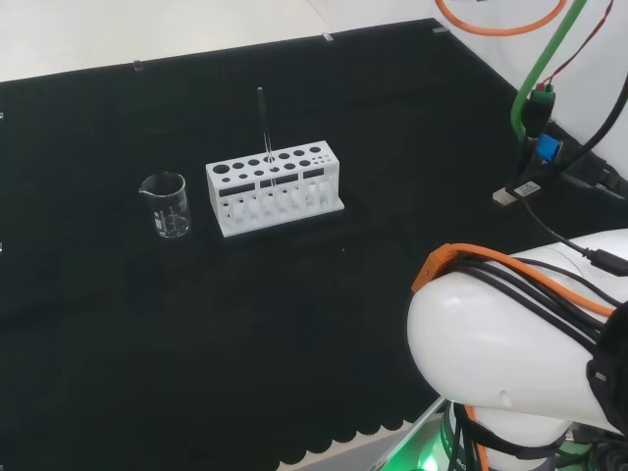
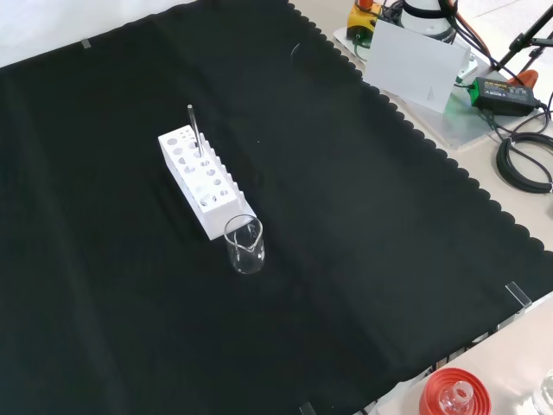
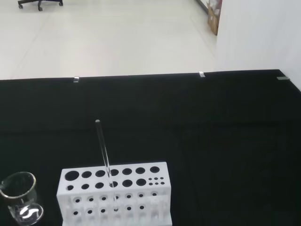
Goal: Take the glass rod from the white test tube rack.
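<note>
Left of centre in the head view, the thin clear glass rod [image 1: 263,128] stands nearly upright in a hole of the white plastic test tube rack [image 1: 275,186] on the black cloth-covered surface [image 1: 294,324]. A small clear glass beaker [image 1: 165,204] stands just left of the rack there. I cannot tell whether my robot hand is clenched or released; my white arm link [image 1: 510,343] fills the lower right.

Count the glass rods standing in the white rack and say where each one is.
1. A single glass rod stands nearly upright in a hole near the middle of the white rack, beside the beaker. No other rod is visible.
</note>
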